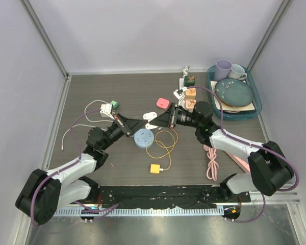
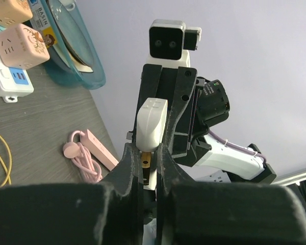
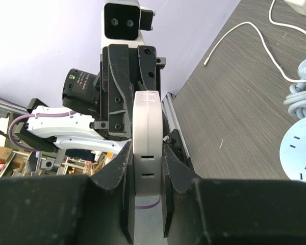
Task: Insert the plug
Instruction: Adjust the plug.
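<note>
My left gripper (image 2: 145, 149) is shut on a white plug (image 2: 152, 122); a brass prong shows between the jaws. My right gripper (image 3: 145, 155) is shut on a white socket adapter (image 3: 145, 127), gripped by its flat sides, with two slots facing that camera. In the top view the left gripper (image 1: 142, 121) and the right gripper (image 1: 162, 119) face each other tip to tip above the middle of the table. The plug's far end sits close against the right gripper's black fingers (image 2: 177, 102). I cannot tell whether plug and adapter touch.
A round blue power strip (image 1: 144, 138) lies just below the grippers, beside a yellow cable and charger (image 1: 155, 168). A pink cable (image 1: 212, 163) lies at the right. Orange cube sockets (image 1: 190, 93) and a teal tray (image 1: 257, 108) with dishes stand at the back right. A white-green plug (image 1: 108, 107) lies at the left.
</note>
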Robot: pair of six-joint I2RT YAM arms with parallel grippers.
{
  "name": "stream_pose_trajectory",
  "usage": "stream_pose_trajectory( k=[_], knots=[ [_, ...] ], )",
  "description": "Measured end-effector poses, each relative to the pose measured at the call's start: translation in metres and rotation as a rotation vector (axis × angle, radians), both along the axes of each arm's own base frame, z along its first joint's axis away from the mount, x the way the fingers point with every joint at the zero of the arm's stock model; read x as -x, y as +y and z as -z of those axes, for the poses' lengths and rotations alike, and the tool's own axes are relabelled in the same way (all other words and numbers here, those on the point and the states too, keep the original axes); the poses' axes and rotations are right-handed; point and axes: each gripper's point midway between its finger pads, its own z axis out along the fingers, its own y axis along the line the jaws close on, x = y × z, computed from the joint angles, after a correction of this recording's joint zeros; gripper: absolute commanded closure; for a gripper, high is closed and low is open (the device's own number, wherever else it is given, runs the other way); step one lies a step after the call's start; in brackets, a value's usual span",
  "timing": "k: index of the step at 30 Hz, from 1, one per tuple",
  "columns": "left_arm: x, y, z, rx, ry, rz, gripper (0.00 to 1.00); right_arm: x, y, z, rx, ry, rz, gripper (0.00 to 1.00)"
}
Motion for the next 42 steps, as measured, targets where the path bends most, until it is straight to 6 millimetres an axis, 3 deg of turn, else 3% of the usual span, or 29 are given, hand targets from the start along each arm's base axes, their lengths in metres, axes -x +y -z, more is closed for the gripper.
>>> stream_pose_trajectory(
  k=[1, 4, 12, 19, 25, 26, 30, 34, 35, 36, 39, 42],
  knots=[
    [0.0, 0.0, 0.001, -0.002, 0.0, 0.0, 1.0, 0.0, 0.0, 0.001, 0.003, 0.005, 0.0, 0.84],
    [0.0, -0.001, 0.002, -0.007, 0.0, 0.004, 1.0, 0.0, -0.001, 0.002, 0.009, 0.012, 0.004, 0.76],
    [0.001, -0.001, 0.003, -0.021, -0.016, 0.005, 1.0, -0.001, -0.001, 0.003, 0.016, 0.019, 0.011, 0.67],
    [0.001, -0.001, 0.001, -0.018, -0.031, 0.005, 1.0, -0.005, -0.002, 0.006, 0.026, 0.021, 0.029, 0.52],
    [0.001, -0.005, 0.007, -0.03, -0.024, 0.02, 1.0, -0.009, 0.0, 0.006, 0.024, 0.025, 0.039, 0.51],
    [0.001, -0.005, 0.008, -0.033, -0.023, 0.023, 1.0, -0.01, 0.0, 0.006, 0.02, 0.027, 0.039, 0.53],
    [-0.001, -0.007, 0.014, -0.047, -0.017, 0.022, 1.0, -0.013, 0.002, 0.007, 0.012, 0.038, 0.04, 0.82],
    [-0.002, -0.005, 0.018, -0.047, -0.013, 0.01, 1.0, -0.013, 0.003, 0.009, 0.015, 0.043, 0.037, 0.99],
    [-0.003, -0.005, 0.019, -0.046, -0.013, 0.005, 0.97, -0.013, 0.003, 0.009, 0.017, 0.042, 0.036, 0.99],
    [-0.003, -0.005, 0.019, -0.047, -0.014, 0.002, 0.78, -0.013, 0.003, 0.009, 0.019, 0.04, 0.036, 0.99],
    [-0.005, -0.004, 0.023, -0.063, -0.017, -0.012, 0.43, -0.014, 0.003, 0.012, 0.032, 0.035, 0.036, 0.99],
    [-0.01, -0.002, 0.035, -0.119, -0.009, -0.042, 0.29, -0.018, 0.003, 0.017, 0.081, 0.022, 0.046, 0.99]
  ],
)
